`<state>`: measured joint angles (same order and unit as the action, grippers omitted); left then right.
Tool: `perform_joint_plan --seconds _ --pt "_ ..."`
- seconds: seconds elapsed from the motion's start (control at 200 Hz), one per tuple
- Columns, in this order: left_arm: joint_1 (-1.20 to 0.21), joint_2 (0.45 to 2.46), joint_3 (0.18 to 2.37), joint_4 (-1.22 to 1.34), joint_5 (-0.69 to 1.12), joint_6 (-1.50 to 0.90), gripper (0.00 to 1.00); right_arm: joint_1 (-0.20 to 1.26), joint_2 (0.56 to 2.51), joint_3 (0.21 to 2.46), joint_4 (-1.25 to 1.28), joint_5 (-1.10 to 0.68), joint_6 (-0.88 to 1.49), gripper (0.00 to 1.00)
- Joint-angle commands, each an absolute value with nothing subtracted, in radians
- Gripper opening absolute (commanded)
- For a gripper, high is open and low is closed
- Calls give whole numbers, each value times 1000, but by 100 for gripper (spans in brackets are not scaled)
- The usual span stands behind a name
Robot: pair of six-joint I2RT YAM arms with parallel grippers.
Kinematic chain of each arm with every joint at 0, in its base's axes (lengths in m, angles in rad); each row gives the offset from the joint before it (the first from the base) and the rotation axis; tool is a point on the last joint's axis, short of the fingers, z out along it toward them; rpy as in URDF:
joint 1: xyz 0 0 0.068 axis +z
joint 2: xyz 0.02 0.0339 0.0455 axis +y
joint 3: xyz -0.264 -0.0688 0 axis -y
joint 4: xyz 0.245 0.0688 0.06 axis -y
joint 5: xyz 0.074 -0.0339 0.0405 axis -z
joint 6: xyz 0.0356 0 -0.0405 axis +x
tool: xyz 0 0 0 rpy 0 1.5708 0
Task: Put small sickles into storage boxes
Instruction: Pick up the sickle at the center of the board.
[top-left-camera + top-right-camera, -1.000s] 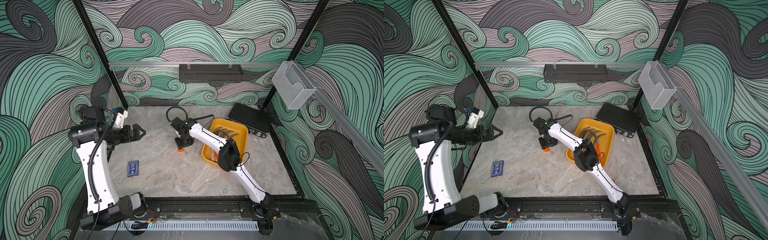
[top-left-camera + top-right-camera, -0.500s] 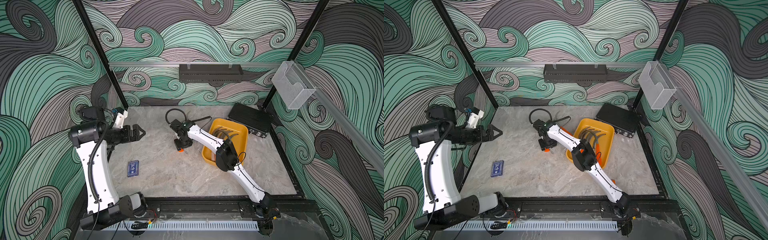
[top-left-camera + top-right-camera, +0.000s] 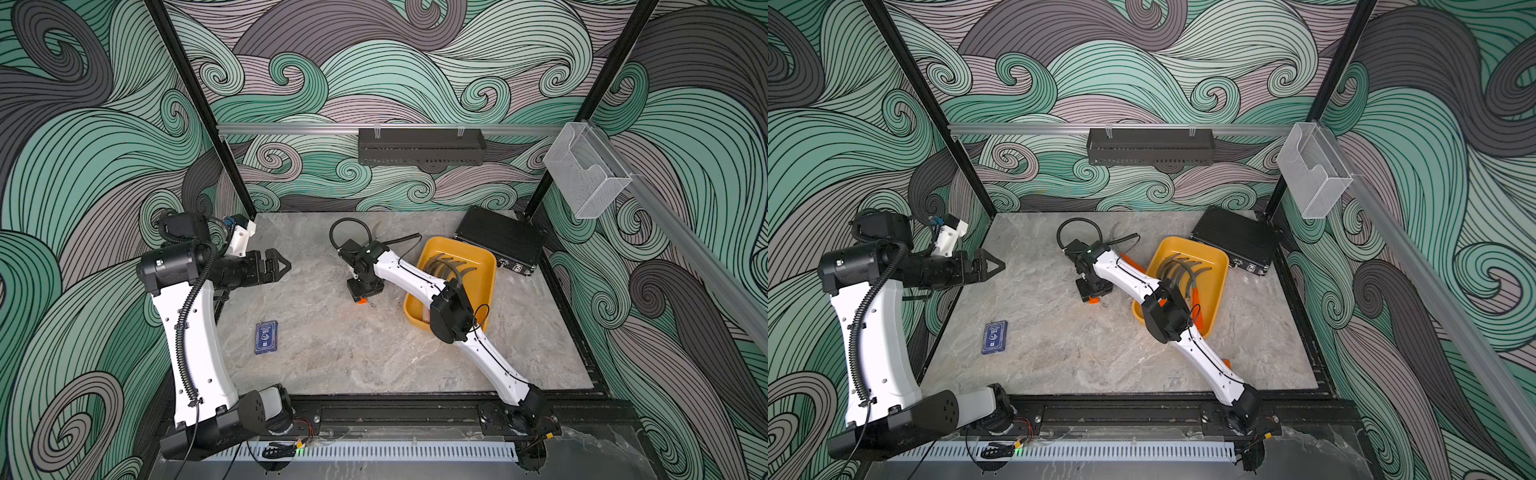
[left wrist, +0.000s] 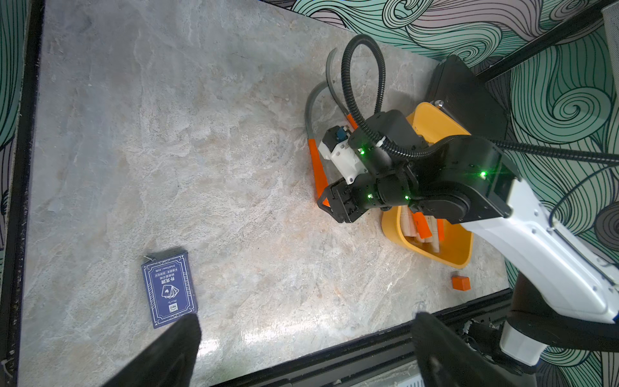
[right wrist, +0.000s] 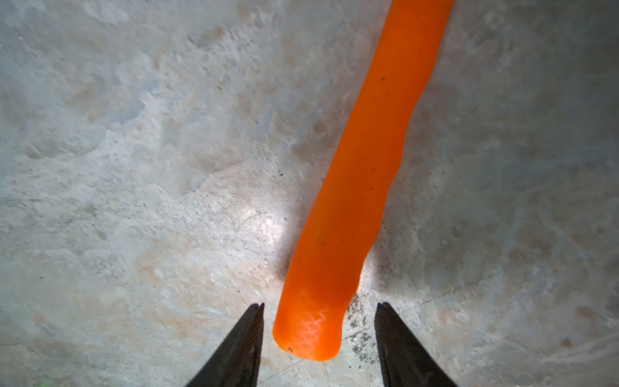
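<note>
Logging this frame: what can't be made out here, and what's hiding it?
- Number of sickles in the tray: the right arm covers part of the tray in both top views and the left wrist view.
- Blade of the orange-handled sickle under the open right gripper: cut off by the right wrist view's edge.
- Handle of the second table sickle: mostly behind the right arm in the left wrist view.

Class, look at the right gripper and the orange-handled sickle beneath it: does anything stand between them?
Nothing visible: the right gripper stands open, jaws either side of the sickle's orange handle end, gaps showing on both sides.
</note>
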<state>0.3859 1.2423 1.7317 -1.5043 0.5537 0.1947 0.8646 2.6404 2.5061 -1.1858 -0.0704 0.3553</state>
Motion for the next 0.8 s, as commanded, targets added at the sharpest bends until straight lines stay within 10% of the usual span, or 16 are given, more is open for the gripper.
perform_joint_plan --seconds 0.0,0.796 --pt "390 1253 1751 -1523 556 210 99 871 2668 2526 -1201 -48 345 55" --pt "391 1259 1760 -1517 570 212 99 873 2572 2310 -1219 7 301 35"
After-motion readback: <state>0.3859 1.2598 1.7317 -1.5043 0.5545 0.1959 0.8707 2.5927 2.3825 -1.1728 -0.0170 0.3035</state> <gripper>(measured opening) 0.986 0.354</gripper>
